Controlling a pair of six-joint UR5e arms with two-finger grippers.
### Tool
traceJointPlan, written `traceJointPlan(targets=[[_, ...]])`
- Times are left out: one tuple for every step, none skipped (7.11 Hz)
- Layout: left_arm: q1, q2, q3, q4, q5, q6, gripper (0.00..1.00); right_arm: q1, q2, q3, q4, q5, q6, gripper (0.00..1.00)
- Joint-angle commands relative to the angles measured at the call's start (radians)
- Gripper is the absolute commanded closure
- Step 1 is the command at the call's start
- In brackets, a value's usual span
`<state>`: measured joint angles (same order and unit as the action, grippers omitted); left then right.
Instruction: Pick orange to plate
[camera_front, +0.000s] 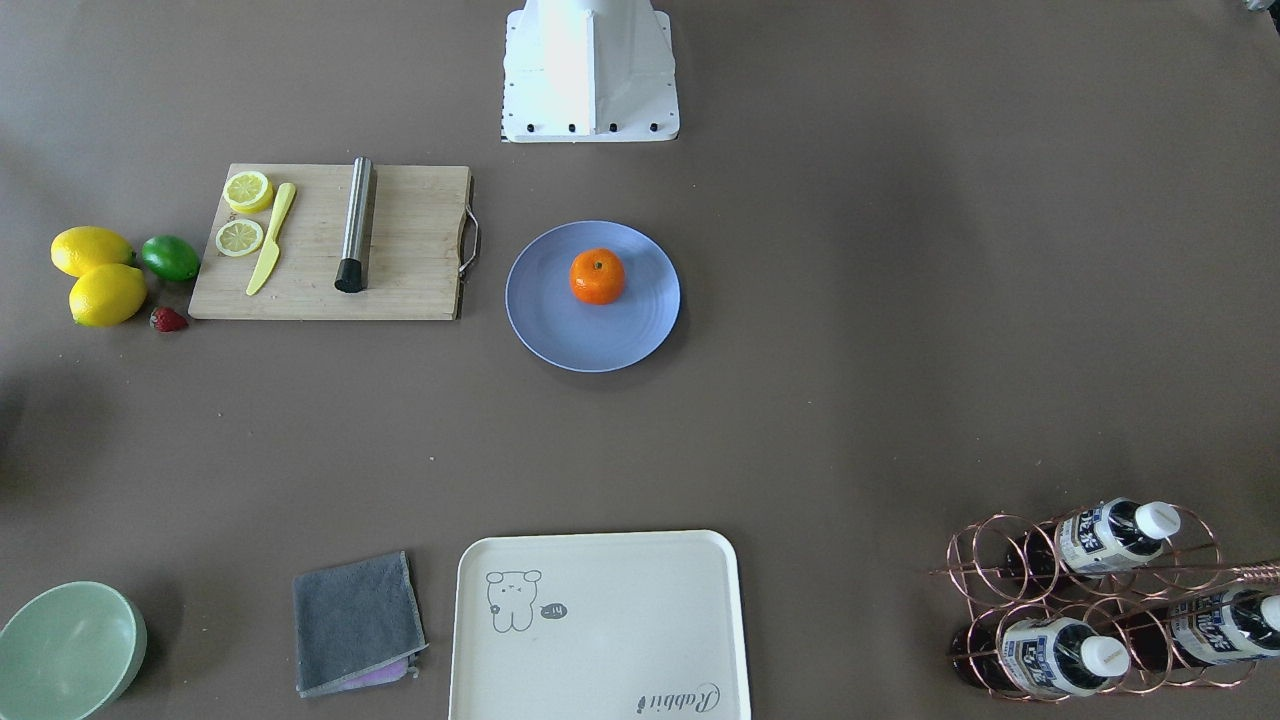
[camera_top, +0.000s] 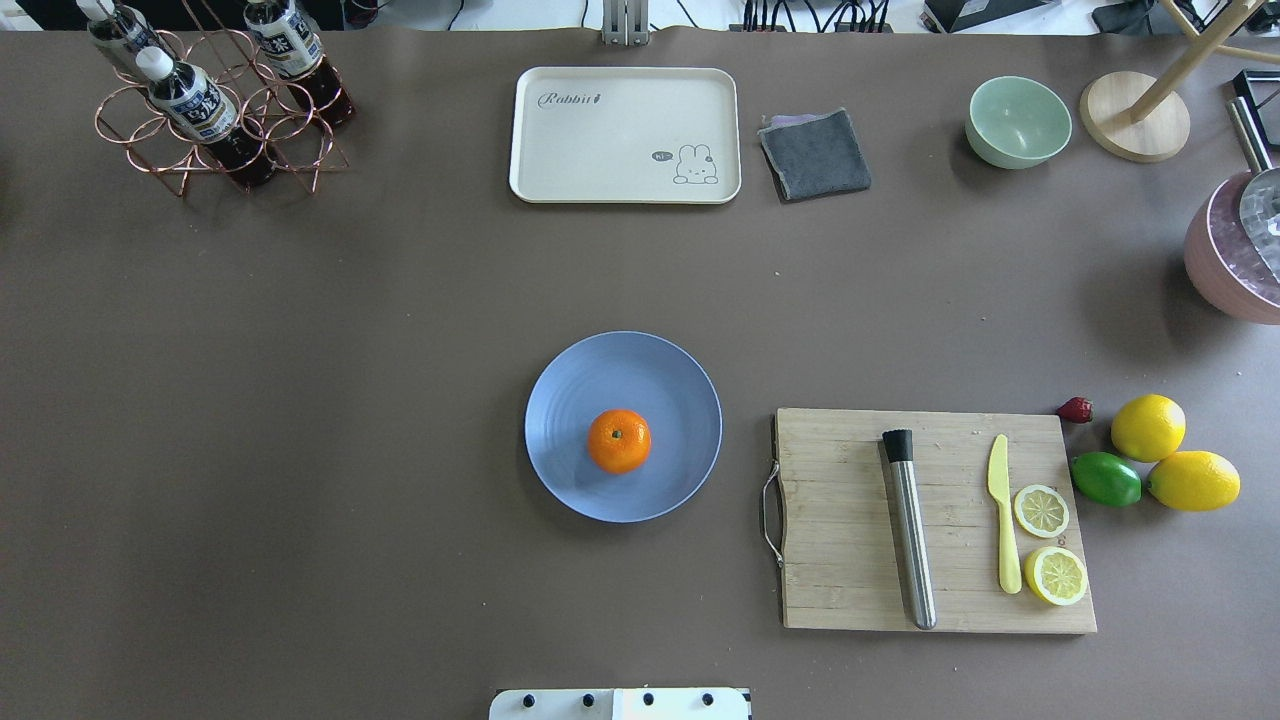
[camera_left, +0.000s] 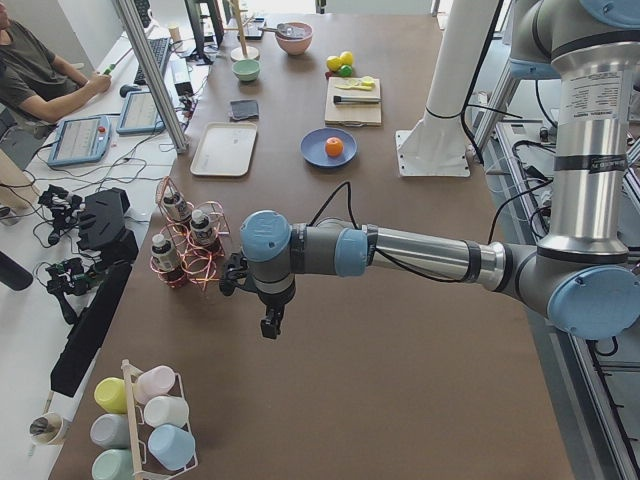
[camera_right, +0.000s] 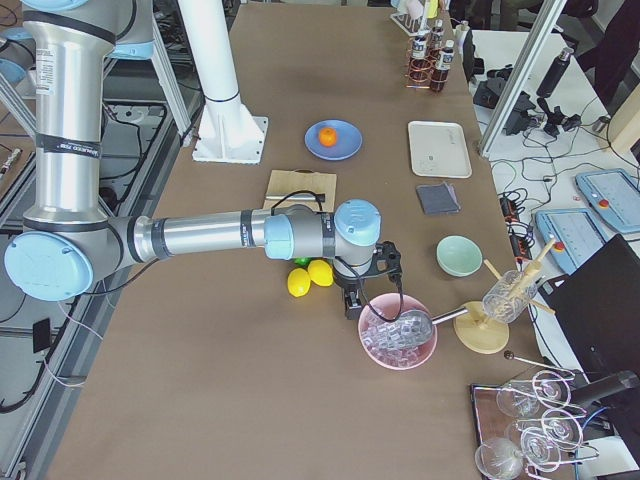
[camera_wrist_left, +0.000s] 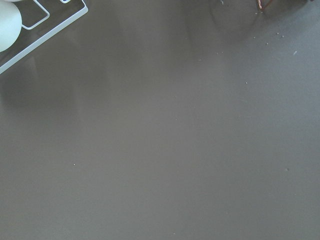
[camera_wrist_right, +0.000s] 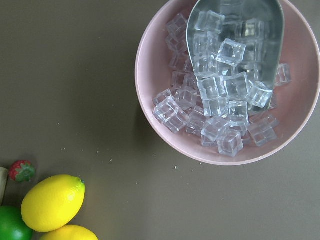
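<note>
The bright orange (camera_top: 618, 441) rests on the periwinkle-blue plate (camera_top: 600, 370) at the table's middle, stem dot up; both also show in the front view as orange (camera_front: 597, 276) and plate (camera_front: 560, 320). No gripper is near them. My left gripper (camera_left: 272, 328) hangs over bare table at the left end, beside the bottle rack. My right gripper (camera_right: 352, 308) hangs at the right end, between the lemons and a pink bowl. Both show only in the side views, so I cannot tell whether either is open or shut.
A cutting board (camera_top: 850, 520) holds a steel muddler (camera_top: 910, 530), a yellow knife (camera_top: 1003, 525) and lemon slices. Lemons (camera_top: 1148, 427), a lime (camera_top: 1105, 479) and a strawberry lie beside it. A cream tray (camera_top: 625, 135), grey cloth (camera_top: 815, 153), green bowl (camera_top: 1018, 121), bottle rack (camera_top: 210, 110) and pink ice bowl (camera_wrist_right: 150, 65) stand around.
</note>
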<state>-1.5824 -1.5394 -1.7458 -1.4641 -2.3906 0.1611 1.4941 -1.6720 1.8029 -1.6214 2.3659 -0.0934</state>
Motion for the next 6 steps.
traceJointPlan(targets=[[0.001, 0.004, -0.001, -0.001, 0.002, 0.002, 0.03, 0.000, -0.009, -0.001, 0.002, 0.001, -0.002, 0.00], [0.001, 0.004, -0.006, -0.001, 0.002, 0.002, 0.03, 0.000, -0.014, 0.001, 0.003, -0.008, -0.003, 0.00], [0.005, -0.005, -0.003, -0.001, 0.004, 0.000, 0.03, 0.000, -0.012, 0.003, 0.003, -0.029, -0.018, 0.00], [0.007, -0.007, -0.003, -0.001, 0.004, -0.009, 0.03, 0.000, -0.011, -0.002, 0.003, -0.034, -0.019, 0.00], [0.009, -0.004, -0.012, -0.010, 0.007, -0.009, 0.02, 0.000, -0.012, -0.001, 0.003, -0.045, -0.019, 0.00], [0.015, -0.007, -0.012, -0.012, 0.014, -0.008, 0.02, 0.000, -0.012, -0.004, 0.003, -0.045, -0.019, 0.00]])
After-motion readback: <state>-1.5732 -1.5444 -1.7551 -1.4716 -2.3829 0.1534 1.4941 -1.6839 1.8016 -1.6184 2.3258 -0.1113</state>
